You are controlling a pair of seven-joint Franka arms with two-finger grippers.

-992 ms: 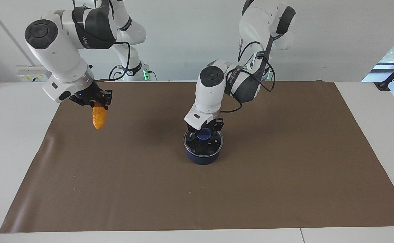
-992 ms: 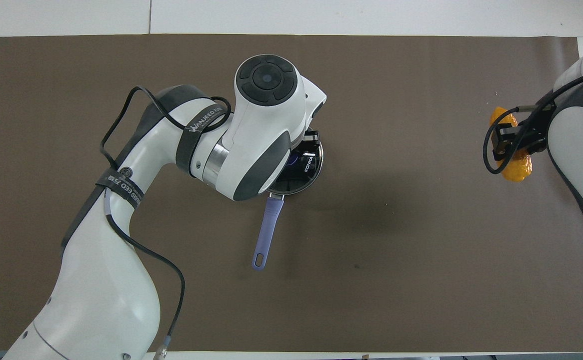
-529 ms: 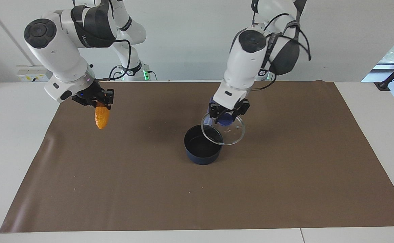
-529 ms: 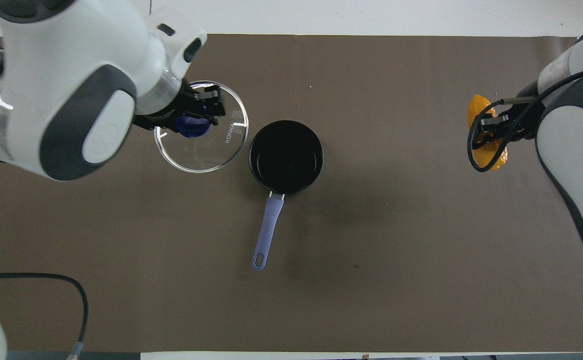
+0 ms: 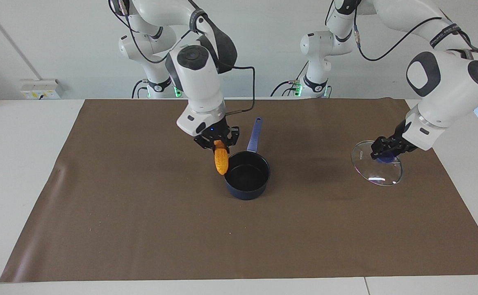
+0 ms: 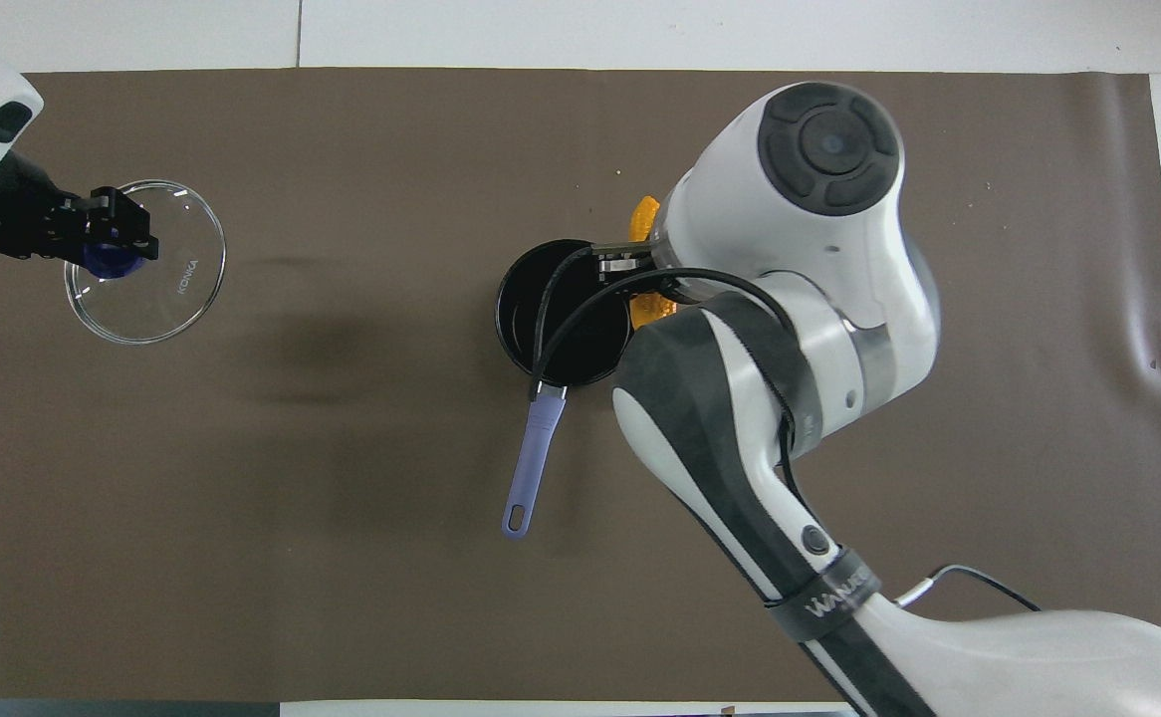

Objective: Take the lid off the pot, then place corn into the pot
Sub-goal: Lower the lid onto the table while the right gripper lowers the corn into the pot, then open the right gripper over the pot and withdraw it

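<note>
Lid: off the pot now, where a second ago it sat shut over it; the left gripper point(image 5: 383, 154) has carried the lid point(image 5: 377, 169) out toward the left arm's end of the table and holds it by the blue knob, tilted, its lower rim well above the brown mat point(image 5: 140, 229).

Left gripper: fingers closed on the knob, the glass disc hanging below and beside them.

Pot: open and uncovered, black inside showing, standing where it did, its long handle pointing toward the robots; the pot point(image 5: 247, 175) sits just below and beside the right gripper point(image 5: 218, 142).

Corn: a second ago it hung well off toward the right arm's end; now the right gripper has brought the corn point(image 5: 221, 160) to the pot's rim, dangling tip down from closed fingers, over the rim edge and not yet inside.

Right gripper: clamped on the cob's top end.

Meaning: first half of the job looks done; the second half likely needs only a short shift over the opening and a release.

Count: one pot, one lid, one corn cob, one mat, two grippers, both full.
</note>
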